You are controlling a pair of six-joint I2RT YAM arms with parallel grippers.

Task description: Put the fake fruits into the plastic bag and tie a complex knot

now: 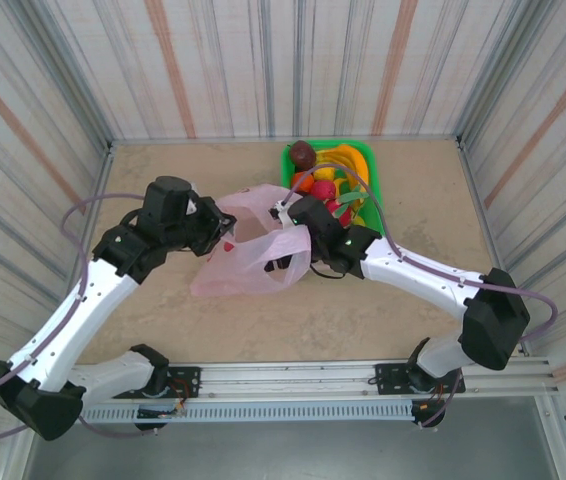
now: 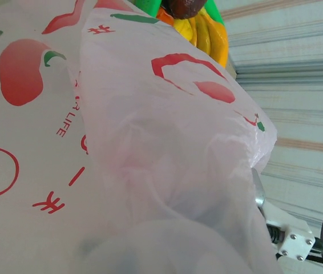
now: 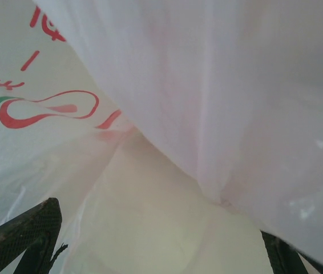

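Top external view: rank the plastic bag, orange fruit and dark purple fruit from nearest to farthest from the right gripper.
1. plastic bag, against the right gripper, on its left.
2. orange fruit, near left side of the green basket.
3. dark purple fruit, far left corner of the basket.

The plastic bag (image 1: 246, 262) billows up in the middle, just beside the green basket (image 1: 374, 180) of fake fruits (image 1: 341, 165) behind it, closing that gap, while bare bench (image 1: 183, 165) lies open at the back left and along the near edge.
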